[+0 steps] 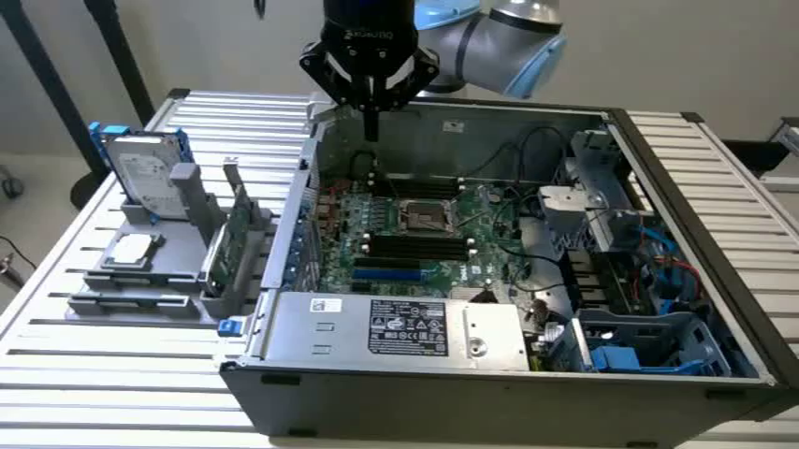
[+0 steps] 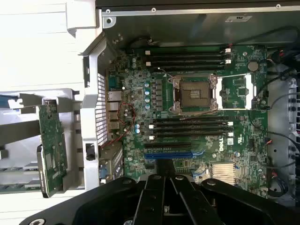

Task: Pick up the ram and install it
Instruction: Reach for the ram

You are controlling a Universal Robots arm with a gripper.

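Exterior view is showing you the ram (image 1: 225,245), a thin green circuit-board stick, standing on edge in the grey plastic rack (image 1: 138,304) beside the open dark metal computer case (image 1: 500,402). Your black gripper (image 1: 370,126) is hanging closed and empty above the case, well apart from the ram. Pick-up is looking not yet begun; grasping is calling for jaws opened and squared to that thin edge.
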